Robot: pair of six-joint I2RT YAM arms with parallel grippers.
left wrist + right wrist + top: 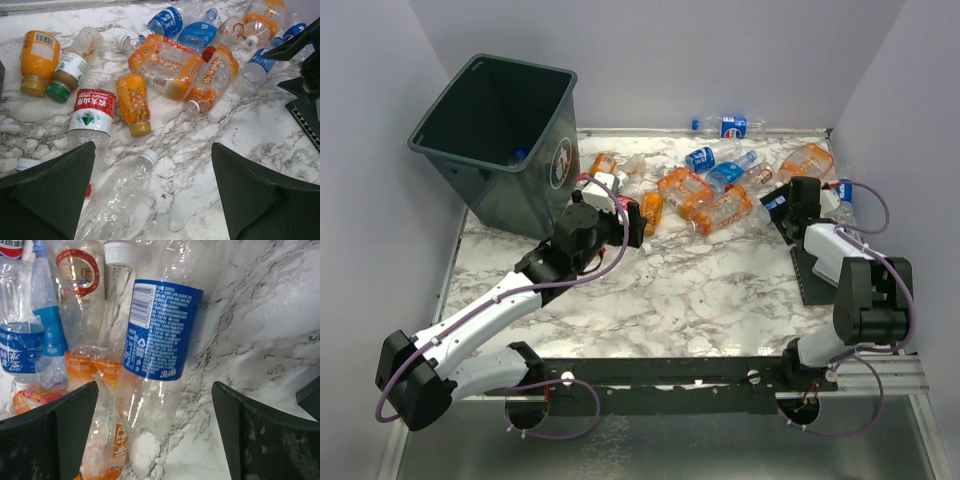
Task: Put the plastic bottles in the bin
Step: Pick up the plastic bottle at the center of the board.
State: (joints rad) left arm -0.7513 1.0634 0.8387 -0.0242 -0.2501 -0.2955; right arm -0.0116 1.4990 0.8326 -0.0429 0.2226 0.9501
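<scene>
The dark green-grey bin (525,195) stands tilted at the table's back left, and something blue (518,155) shows inside it. Several plastic bottles (705,195) lie scattered across the back of the marble table. My left gripper (632,222) is open just right of the bin. Between its fingers lies a clear, white-capped bottle (117,195), nearer the left finger; I cannot tell if they touch. A red-labelled bottle (92,112) lies beyond. My right gripper (155,387) is open over the base of a blue-labelled clear bottle (160,330), beside an orange-tinted one (107,440).
A black ridged mat (812,275) lies under the right arm at the table's right edge. One blue-labelled bottle (732,126) rests against the back wall. Grey walls close in the left, back and right sides. The right gripper (305,60) shows in the left wrist view.
</scene>
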